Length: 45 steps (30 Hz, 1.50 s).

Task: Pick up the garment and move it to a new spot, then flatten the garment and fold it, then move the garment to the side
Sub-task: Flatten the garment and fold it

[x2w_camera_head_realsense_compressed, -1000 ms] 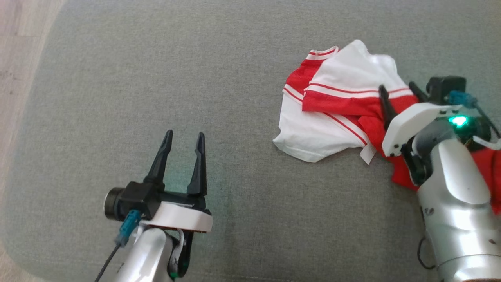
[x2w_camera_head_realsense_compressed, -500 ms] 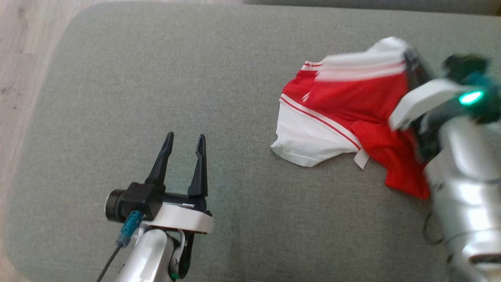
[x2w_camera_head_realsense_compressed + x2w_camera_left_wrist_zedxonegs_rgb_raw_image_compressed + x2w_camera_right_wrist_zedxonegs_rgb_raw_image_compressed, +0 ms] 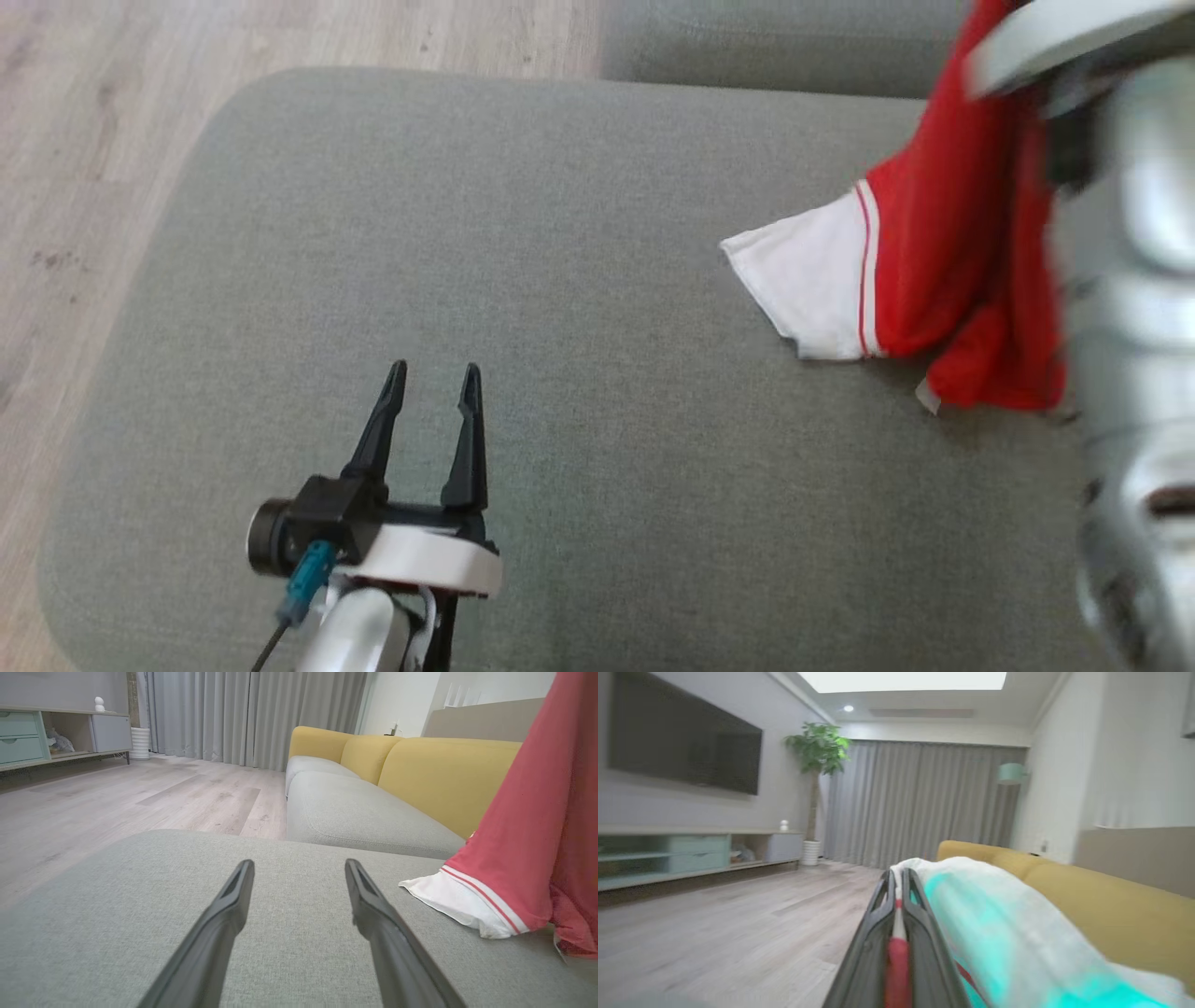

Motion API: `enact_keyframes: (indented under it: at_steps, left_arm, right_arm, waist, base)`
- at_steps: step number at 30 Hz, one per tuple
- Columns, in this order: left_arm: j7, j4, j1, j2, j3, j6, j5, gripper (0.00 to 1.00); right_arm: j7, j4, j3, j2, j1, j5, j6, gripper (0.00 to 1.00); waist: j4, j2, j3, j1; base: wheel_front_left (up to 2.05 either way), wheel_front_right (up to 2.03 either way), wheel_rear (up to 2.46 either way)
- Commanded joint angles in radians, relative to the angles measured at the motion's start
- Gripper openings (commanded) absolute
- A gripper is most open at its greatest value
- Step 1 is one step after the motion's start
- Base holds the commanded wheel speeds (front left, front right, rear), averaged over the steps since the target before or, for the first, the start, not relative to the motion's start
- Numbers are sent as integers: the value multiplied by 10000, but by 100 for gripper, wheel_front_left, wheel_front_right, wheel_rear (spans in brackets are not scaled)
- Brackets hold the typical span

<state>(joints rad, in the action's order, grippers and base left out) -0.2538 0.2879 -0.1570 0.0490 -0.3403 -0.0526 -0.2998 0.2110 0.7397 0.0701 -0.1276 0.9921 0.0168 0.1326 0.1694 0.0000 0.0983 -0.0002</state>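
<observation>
The garment (image 3: 943,252) is a red and white shirt. It hangs from my raised right arm at the head view's upper right, and its white lower edge still rests on the grey cushion (image 3: 560,280). In the right wrist view my right gripper (image 3: 898,882) is shut on a fold of the garment (image 3: 999,933), red and white cloth pinched between the fingers. My left gripper (image 3: 429,387) hovers open and empty over the cushion's near left part, well to the left of the garment. The left wrist view shows the garment (image 3: 528,844) draped at the right, beyond the left gripper (image 3: 299,870).
The cushion is a grey ottoman with wooden floor (image 3: 84,140) beyond its left and far edges. A grey sofa seat (image 3: 355,816) with yellow backs (image 3: 448,774) stands behind it. A low cabinet (image 3: 56,732) and curtains line the far walls.
My right gripper has shut on the garment and lifted it up off the cushion, so it now hangs instead of lying crumpled. The head camera has shifted. The left gripper has stayed open.
</observation>
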Motion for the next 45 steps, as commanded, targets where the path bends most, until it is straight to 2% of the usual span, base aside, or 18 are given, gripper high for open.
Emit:
enact_keyframes:
  at_steps: [1,7,8,12,15,16,17,19,24,31,36,41,45]
  left_arm:
    - [-80,-332,-222,13,390,-55,-71,100]
    - [-80,-406,-117,13,400,-35,-29,100]
    - [-80,-406,-117,13,400,-35,-29,100]
    - [-80,-342,-144,13,449,6,49,100]
    - [-80,-281,-195,13,444,32,60,100]
    - [-80,-273,-213,13,432,31,49,100]
    - [-80,-268,-230,13,411,31,34,100]
    - [-80,-270,-257,13,356,18,-2,100]
    - [-80,-306,-209,13,397,-43,-15,100]
    - [-80,-453,-126,13,505,-53,14,100]
    - [-80,-504,-88,13,587,-31,57,100]
    - [-80,-553,-48,13,565,-4,82,100]
    - [-80,-540,-96,12,589,41,112,100]
  right_arm:
    - [-40,-422,593,351,-371,-153,-19,0]
    - [-733,-1545,3281,736,-3105,-1075,-19,0]
    - [-733,-1545,3281,736,-3105,-1075,-19,0]
    - [-1121,-2431,5409,767,-4784,-2038,-19,0]
    - [-1455,-2607,6534,770,-5482,-2420,-19,0]
    - [-1572,-2543,6855,770,-5590,-2336,-19,65]
    - [-1654,-2495,7115,771,-5675,-2333,-19,100]
    - [-1701,-2420,7261,771,-5713,-2305,-19,100]
    - [-1432,-2441,5954,772,-5415,-2252,-19,100]
    - [-660,-3004,2702,773,-5291,-1485,-19,100]
    - [41,-3731,704,773,-6268,-1594,-19,100]
    - [300,-4139,-376,773,-7453,-1838,-19,100]
    - [360,-4295,-584,773,-7783,-1826,-19,100]
  waist:
    - [31,0,-79,2]
    - [133,0,-72,2]
    - [133,0,-72,2]
    - [103,0,-9,2]
    - [65,0,-27,2]
    - [51,0,-41,2]
    - [41,0,-55,2]
    - [15,0,-88,2]
    - [-254,0,-186,2]
    - [-986,0,-280,2]
    - [-1504,0,-297,2]
    - [-1808,0,-141,2]
    - [-1864,0,-12,2]
  base:
    - [0,0,0]
    - [0,0,0]
    - [0,0,0]
    - [0,0,0]
    - [0,0,0]
    - [0,0,0]
    - [0,0,0]
    - [0,0,0]
    - [0,0,0]
    - [0,0,0]
    - [0,0,0]
    - [0,0,0]
    - [0,0,0]
